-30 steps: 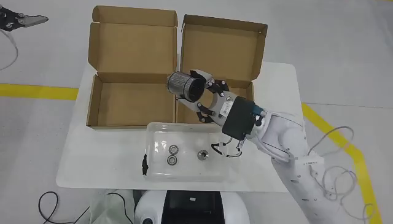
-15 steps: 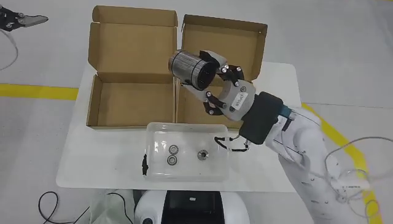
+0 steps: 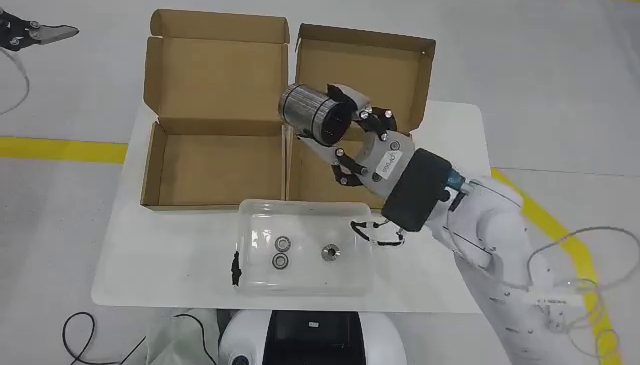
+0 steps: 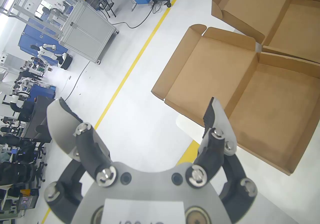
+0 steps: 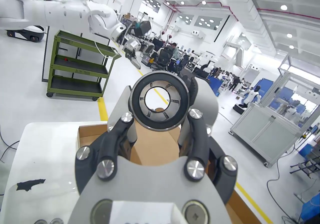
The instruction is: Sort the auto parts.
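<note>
1. Grey-and-black right gripper [image 3: 333, 125] is clamped on a ribbed metal cylinder [image 3: 308, 111], one finger on each side of its wall. The part is held sideways, open bore facing the wrist camera
2. Cylinder hangs in the air over the right box [image 3: 380, 75], toward the side of that box that touches the left box [image 3: 215, 170]. From above I cannot tell exactly which floor it is over. Wrist view shows cardboard straight beneath the fingers
3. Left gripper [image 4: 136, 109] is spread wide with nothing between the fingers. It is well apart from the right box, out beyond the left box and off the table [image 3: 450, 135]
4. Clear tray [image 3: 255, 215] sits just beside the right box's front wall, on the robot's side. It holds two small bearings [image 3: 282, 242] and one smaller part [image 3: 327, 253]. Black tape patch [image 3: 236, 268] is on the tray end farthest from the right box
5. Both boxes have lids folded back. Gripper hides part of the right box's floor
6. Step in hand, judged: carrying the big part to its box, release not yet done. Sorting looks early, with three small parts waiting in the tray
7. Next move likely needs a descent below the right box's walls while staying clear of the shared wall, then the fingers opened low. The part is round and could roll or bounce if dropped from height
</note>
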